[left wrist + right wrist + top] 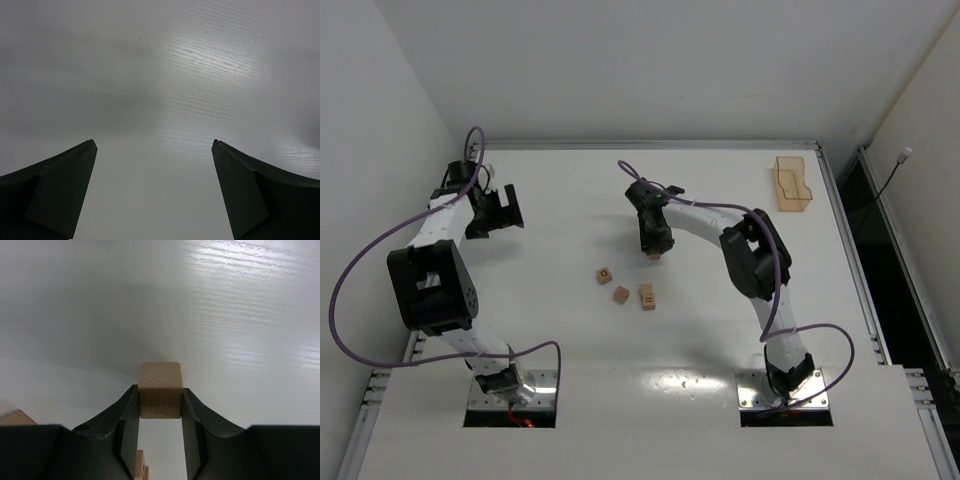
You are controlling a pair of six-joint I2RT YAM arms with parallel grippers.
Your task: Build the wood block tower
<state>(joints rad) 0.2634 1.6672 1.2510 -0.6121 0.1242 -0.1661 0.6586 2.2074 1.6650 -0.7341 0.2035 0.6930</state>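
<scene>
My right gripper (160,402) is shut on a light tan wooden cube (160,390), which stands out past the fingertips above the white table. In the top view that gripper (655,250) is near the table's middle with the cube (654,256) just showing under it. Four more tan blocks lie loose below it: one with a dark mark (605,275), one plain (621,295) and two set end to end. No column stands. My left gripper (154,145) is open and empty over bare table; in the top view it (500,212) is at the far left.
A translucent tan tray (793,185) stands at the back right corner. White walls close the table's left, back and right sides. Purple cables loop from both arms. Two block edges (17,417) (140,465) show low in the right wrist view.
</scene>
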